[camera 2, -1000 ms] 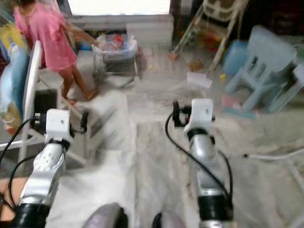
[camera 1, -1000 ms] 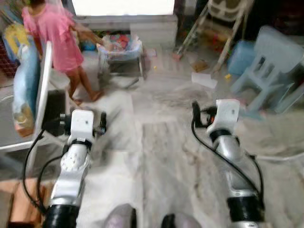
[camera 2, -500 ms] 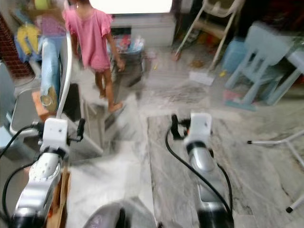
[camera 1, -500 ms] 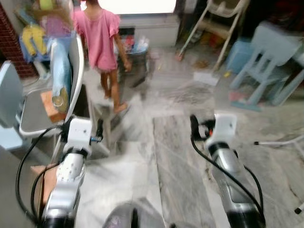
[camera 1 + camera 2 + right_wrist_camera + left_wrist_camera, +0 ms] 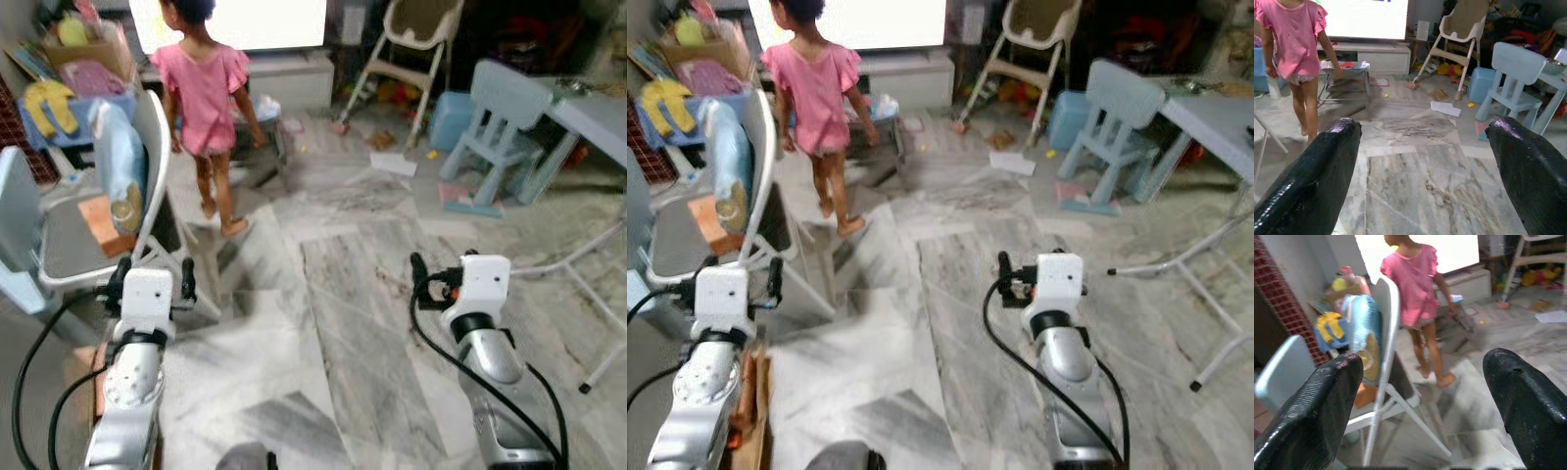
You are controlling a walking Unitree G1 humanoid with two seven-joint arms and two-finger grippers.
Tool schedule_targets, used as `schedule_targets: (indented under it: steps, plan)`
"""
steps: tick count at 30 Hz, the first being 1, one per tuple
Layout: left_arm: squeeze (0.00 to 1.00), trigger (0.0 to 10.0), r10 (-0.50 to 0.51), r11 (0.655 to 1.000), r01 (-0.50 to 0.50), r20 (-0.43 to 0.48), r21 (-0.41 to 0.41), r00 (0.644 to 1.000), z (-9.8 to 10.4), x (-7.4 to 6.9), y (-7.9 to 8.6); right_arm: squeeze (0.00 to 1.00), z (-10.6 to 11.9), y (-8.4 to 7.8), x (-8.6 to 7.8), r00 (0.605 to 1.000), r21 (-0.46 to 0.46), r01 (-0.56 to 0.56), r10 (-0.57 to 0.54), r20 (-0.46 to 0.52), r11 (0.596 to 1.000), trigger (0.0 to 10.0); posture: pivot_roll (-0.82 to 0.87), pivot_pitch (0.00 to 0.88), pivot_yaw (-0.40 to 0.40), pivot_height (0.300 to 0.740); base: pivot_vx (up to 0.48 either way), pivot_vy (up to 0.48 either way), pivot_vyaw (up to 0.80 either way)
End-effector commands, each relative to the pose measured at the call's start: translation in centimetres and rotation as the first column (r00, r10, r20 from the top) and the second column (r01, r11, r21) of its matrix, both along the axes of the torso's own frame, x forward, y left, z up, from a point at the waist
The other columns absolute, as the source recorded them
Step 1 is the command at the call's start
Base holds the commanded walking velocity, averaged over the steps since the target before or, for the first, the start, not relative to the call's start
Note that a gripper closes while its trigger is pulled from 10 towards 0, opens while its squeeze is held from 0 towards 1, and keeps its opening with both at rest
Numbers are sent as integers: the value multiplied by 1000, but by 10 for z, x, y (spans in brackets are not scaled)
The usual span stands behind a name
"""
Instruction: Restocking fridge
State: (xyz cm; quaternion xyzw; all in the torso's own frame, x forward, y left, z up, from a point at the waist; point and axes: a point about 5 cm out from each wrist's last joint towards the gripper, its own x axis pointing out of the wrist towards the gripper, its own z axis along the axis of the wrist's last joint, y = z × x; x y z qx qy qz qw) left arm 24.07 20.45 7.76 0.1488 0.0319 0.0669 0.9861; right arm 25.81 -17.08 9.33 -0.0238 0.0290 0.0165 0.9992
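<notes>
My left gripper (image 5: 1422, 382) is open, with nothing between its black fingers (image 5: 1308, 416); it is held over the marble floor and faces a white folding chair (image 5: 1388, 323). My right gripper (image 5: 1425, 147) is also open and empty, pointing across the bare floor toward a light blue child's chair (image 5: 1513, 73). In the eye views both arms reach forward at waist height, the left gripper (image 5: 149, 284) near the folding chair (image 5: 147, 186) and the right gripper (image 5: 470, 279) over open floor.
A person in a pink dress (image 5: 206, 93) stands with their back to me beyond the folding chair. A high chair (image 5: 402, 39), a blue child's chair (image 5: 490, 117) and a grey table (image 5: 598, 113) stand at the back right. Paper (image 5: 394, 164) lies on the floor. A cardboard box (image 5: 749, 401) sits at my lower left.
The camera has swung and steadied, so the whole scene shifted and sharpened. The person has turned and stepped to the right. Both grippers stay open and empty.
</notes>
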Motion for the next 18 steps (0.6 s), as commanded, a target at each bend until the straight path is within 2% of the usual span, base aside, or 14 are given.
schedule_targets:
  steps: [1, 2, 5, 6, 8, 10, 18]
  plan:
    - [0, 10000, -48, 999, 48, -9, -23, 999, 2, 2, -7, 0, 4, 2, 6, 1000, -12, -15, 16, 14, 1000, 10000, 116, 0, -43, 740, 0, 0, 0]
    - [0, 10000, -48, 999, 48, -9, -23, 999, 2, 2, -7, 0, 4, 2, 6, 1000, -12, -15, 16, 14, 1000, 10000, 116, 0, -43, 740, 0, 0, 0]
    - [0, 10000, -194, 969, 182, -60, -167, 979, -3, 1, -25, 0, 8, 11, 8, 998, -10, -51, 51, 35, 999, 10000, 111, 0, -38, 740, 0, 0, 0]
    - [0, 10000, -221, 960, 205, -66, -192, 973, -4, 1, -29, 0, 9, 13, 9, 997, -12, -59, 59, 41, 998, 10000, 109, 0, -36, 740, 0, 0, 0]
    - [0, 10000, -254, 955, 239, -66, -176, 965, -3, 2, -36, 0, 10, 14, 8, 997, -2, -64, 64, 46, 998, 10000, 103, 0, -31, 740, 0, 0, 0]
    - [0, 10000, -254, 955, 239, -68, -175, 965, -3, 4, -37, 0, 10, 17, 8, 995, -30, -79, 80, 54, 996, 10000, 94, 0, -22, 740, 0, 0, 800]
    - [0, 10000, -210, 970, 195, -89, -148, 974, -1, 7, -31, 0, 10, 17, 9, 995, -17, -83, 84, 53, 996, 10000, 104, 0, -19, 740, 0, -31, 800]
